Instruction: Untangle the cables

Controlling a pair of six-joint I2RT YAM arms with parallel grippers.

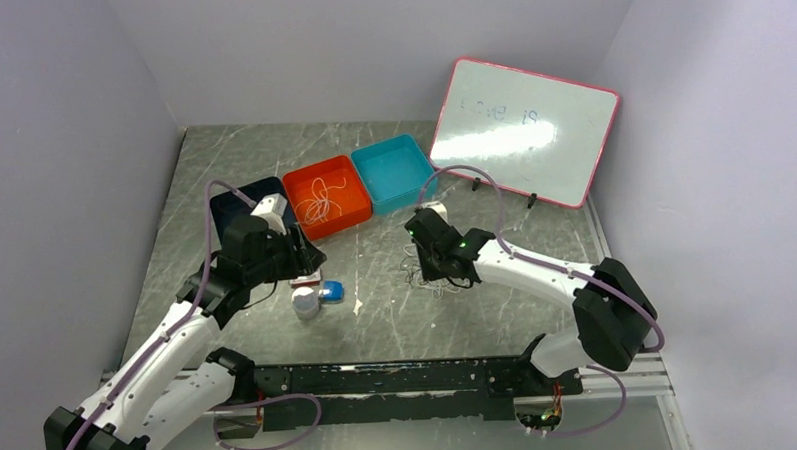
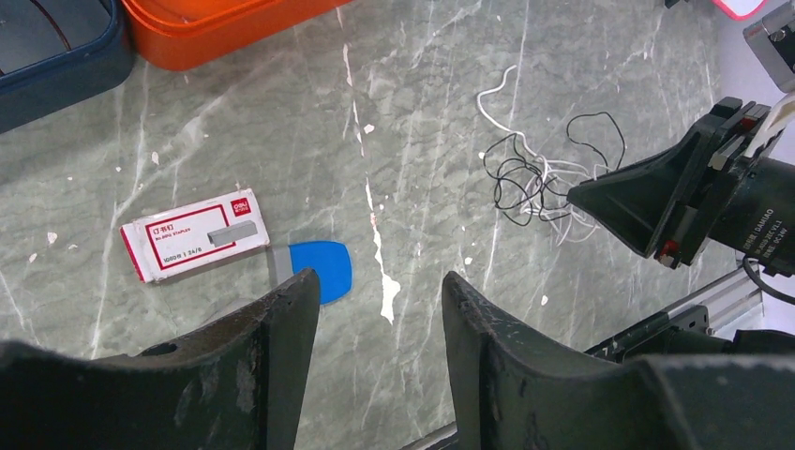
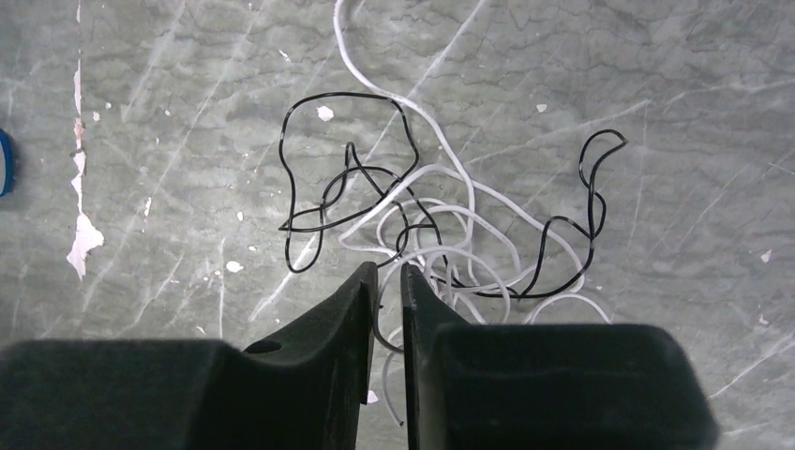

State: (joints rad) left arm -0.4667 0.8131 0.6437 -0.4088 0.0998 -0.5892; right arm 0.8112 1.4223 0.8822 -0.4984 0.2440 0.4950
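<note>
Tangled black and white cables (image 3: 441,234) lie on the table (image 3: 675,112), 11 to 2 o'clock from the right gripper (image 3: 382,309), which is nearly closed at their near edge, hold uncertain; the left gripper (image 2: 380,319) hangs half-open, empty; a pull now might tighten the knot.

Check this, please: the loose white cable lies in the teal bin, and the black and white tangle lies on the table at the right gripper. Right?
Not quite. The top external view shows the loose white cable in the orange bin; the teal bin holds none. The black and white tangle does lie on the table at the right gripper.
</note>
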